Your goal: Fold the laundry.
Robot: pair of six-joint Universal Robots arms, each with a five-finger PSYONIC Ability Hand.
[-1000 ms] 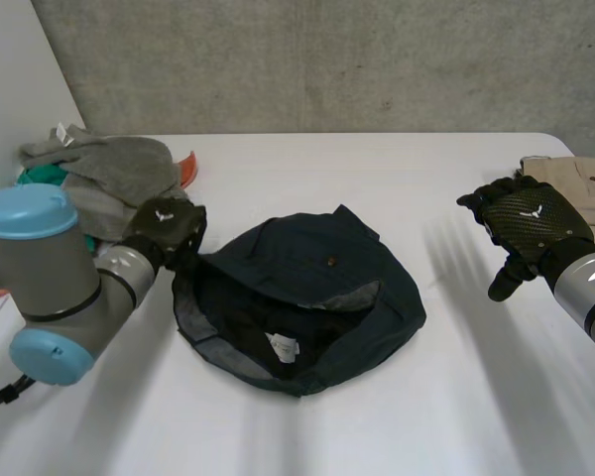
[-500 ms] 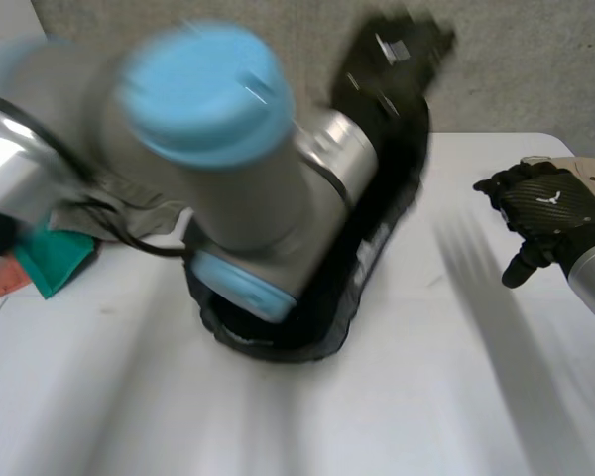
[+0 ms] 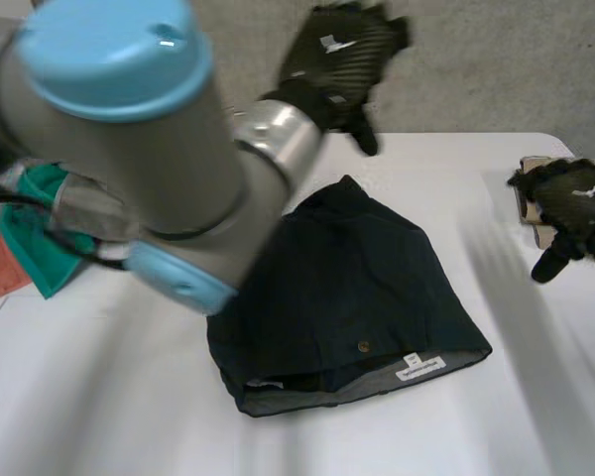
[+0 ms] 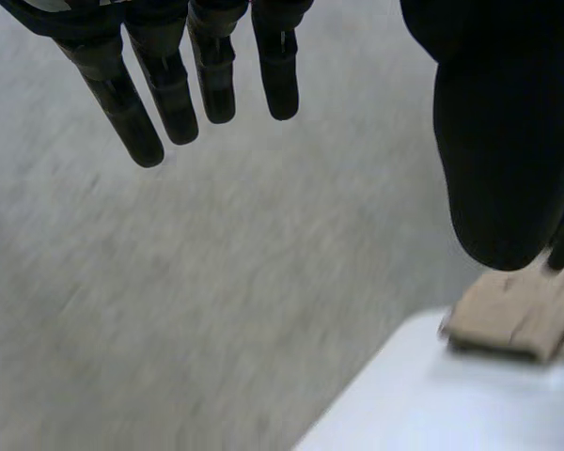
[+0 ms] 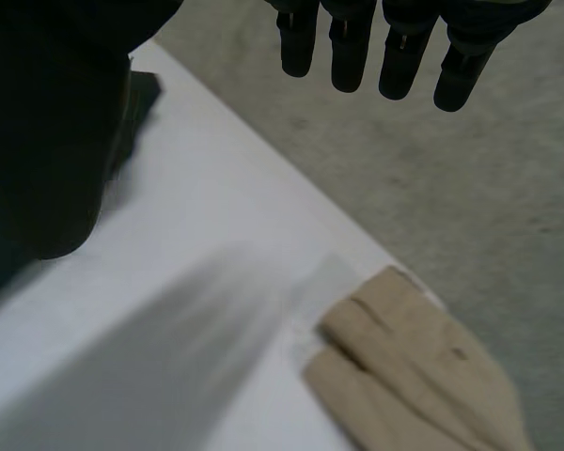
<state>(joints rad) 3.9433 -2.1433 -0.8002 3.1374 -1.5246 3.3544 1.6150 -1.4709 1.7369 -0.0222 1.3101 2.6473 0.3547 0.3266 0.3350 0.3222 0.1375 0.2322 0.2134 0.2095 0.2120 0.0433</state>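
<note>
Left hand aloft, fingers straight; dark buttoned garment flat.

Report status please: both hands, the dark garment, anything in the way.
Left hand open, raised high. Right hand open, near the folded beige garment. Dark navy garment lies flat, touched by neither hand. Nothing lies on it.

Dk navy garment, tan cloth, wht table

Bare table lies between dark garment and tan cloth.
</note>
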